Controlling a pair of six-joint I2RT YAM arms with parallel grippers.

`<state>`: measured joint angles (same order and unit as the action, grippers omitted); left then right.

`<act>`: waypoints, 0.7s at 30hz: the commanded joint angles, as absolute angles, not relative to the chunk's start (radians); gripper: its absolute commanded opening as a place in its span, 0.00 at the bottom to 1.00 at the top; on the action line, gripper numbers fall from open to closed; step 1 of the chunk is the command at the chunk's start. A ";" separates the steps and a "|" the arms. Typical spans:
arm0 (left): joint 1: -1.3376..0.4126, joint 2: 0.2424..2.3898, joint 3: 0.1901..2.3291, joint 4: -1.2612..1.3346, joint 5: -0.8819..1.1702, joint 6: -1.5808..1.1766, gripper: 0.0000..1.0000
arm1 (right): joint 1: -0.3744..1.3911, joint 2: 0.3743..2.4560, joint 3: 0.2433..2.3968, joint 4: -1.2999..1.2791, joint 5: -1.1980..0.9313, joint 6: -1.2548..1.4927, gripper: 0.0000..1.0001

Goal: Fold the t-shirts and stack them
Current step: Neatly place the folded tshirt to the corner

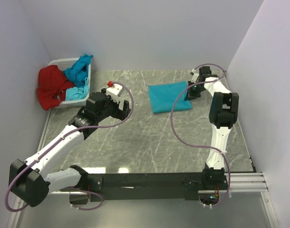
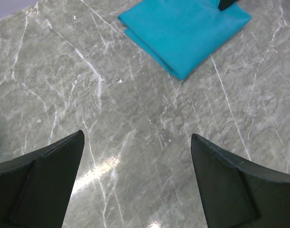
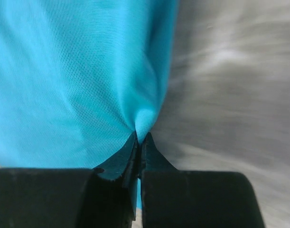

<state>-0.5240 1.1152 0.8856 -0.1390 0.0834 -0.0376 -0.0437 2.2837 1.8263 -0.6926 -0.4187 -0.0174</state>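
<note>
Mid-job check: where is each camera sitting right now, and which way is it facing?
Top external: above and behind the robot, looking down on the table, left arm, right arm, basket, folded turquoise shirt.
Left wrist: looks down past the open left gripper across bare table toward that shirt.
Right wrist: close up on the right gripper, pinched shut on the shirt's edge.
Shared: all three show the folded shirt.
</note>
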 commanded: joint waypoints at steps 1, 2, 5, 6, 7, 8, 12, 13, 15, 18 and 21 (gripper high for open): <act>-0.525 1.086 0.891 -0.104 0.100 -0.021 0.99 | -0.109 2.264 1.931 -0.696 -0.282 -0.049 0.00; -0.523 1.086 0.890 -0.103 0.097 -0.021 0.99 | -0.118 2.282 1.981 -0.707 -0.269 -0.070 0.00; -0.523 1.083 0.890 -0.104 0.097 -0.018 0.99 | -0.152 2.353 2.115 -0.768 -0.113 -0.135 0.00; -0.523 1.081 0.890 -0.104 0.098 -0.018 0.99 | -0.156 2.373 2.149 -0.778 -0.065 -0.156 0.00; -0.523 1.080 0.890 -0.104 0.097 -0.018 0.99 | -0.160 2.388 2.176 -0.778 -0.017 -0.176 0.00; -0.523 1.077 0.888 -0.104 0.097 -0.017 0.99 | -0.164 2.408 2.212 -0.776 -0.002 -0.207 0.00; -0.523 1.074 0.884 -0.103 0.098 -0.012 0.99 | -0.179 2.431 2.261 -0.733 0.135 -0.238 0.00; -0.523 1.074 0.885 -0.103 0.098 -0.011 0.99 | -0.181 2.433 2.266 -0.726 0.179 -0.245 0.00; -0.523 1.077 0.884 -0.103 0.103 -0.011 0.99 | -0.186 2.437 2.263 -0.684 0.231 -0.262 0.00; -0.523 1.081 0.882 -0.101 0.104 -0.011 0.99 | -0.204 2.441 2.263 -0.640 0.293 -0.270 0.00; -0.523 1.083 0.884 -0.101 0.107 -0.011 1.00 | -0.224 2.439 2.263 -0.598 0.316 -0.275 0.00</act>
<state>-0.5240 1.1011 0.8856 -0.1390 0.0856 -0.0189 -0.1959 2.4500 2.2253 -0.6914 0.2226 -0.2489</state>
